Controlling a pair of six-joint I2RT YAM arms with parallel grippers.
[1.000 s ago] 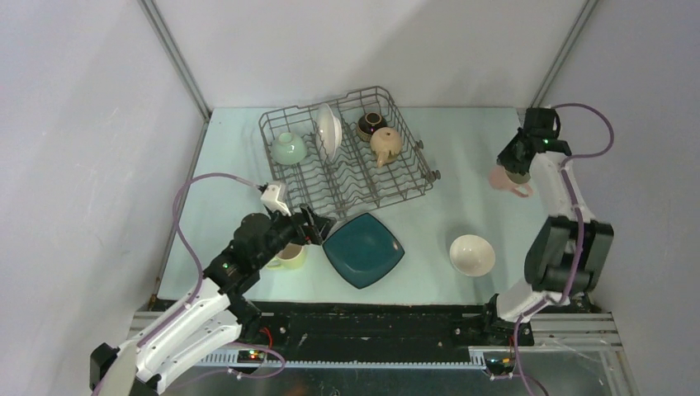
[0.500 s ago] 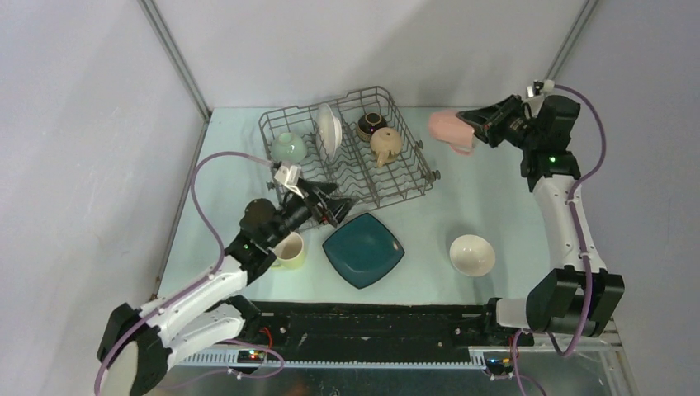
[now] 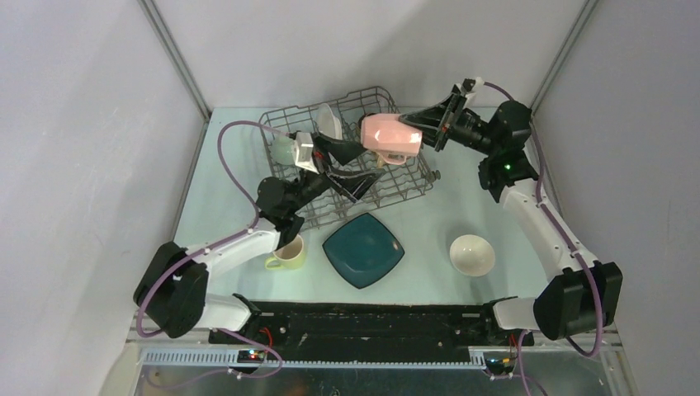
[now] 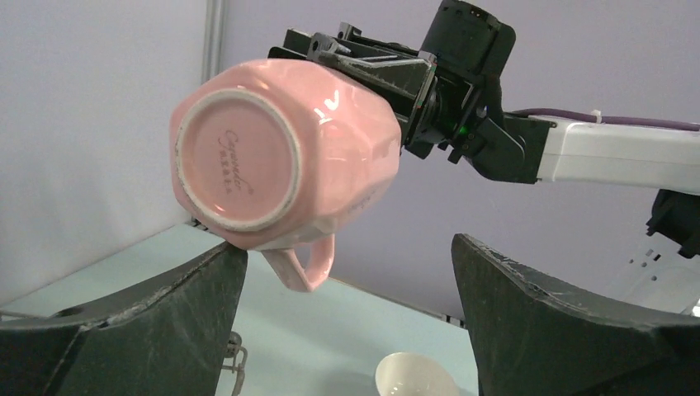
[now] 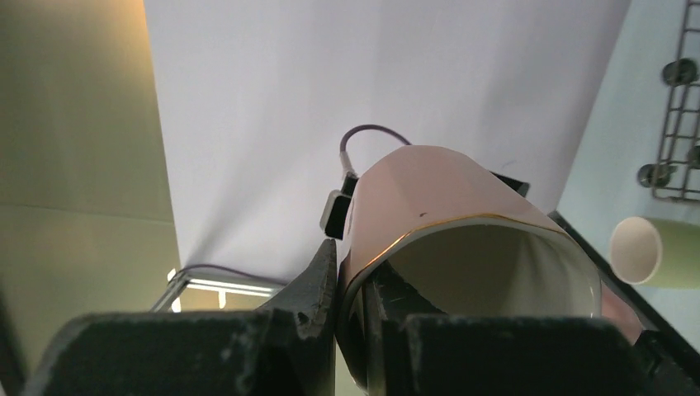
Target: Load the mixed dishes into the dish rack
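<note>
My right gripper (image 3: 418, 132) is pinched tight on the rim of the pink mug (image 3: 388, 136), one finger inside and one outside. The mug lies sideways, base pointing to my left and handle hanging below. Just past that base my left gripper (image 4: 347, 247) gapes wide and holds nothing, one finger close to the handle. Under both sits the dish rack (image 3: 417, 177). Beyond its near edge, the dark teal plate (image 3: 363, 249), yellow mug (image 3: 287, 257) and white bowl (image 3: 472, 254) rest apart on the table (image 3: 462, 190).

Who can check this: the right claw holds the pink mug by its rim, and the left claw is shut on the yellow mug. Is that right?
No. The left claw is open and empty, as the left wrist view shows; the yellow mug stands on the table. The right claw does hold the pink mug by its rim.
</note>
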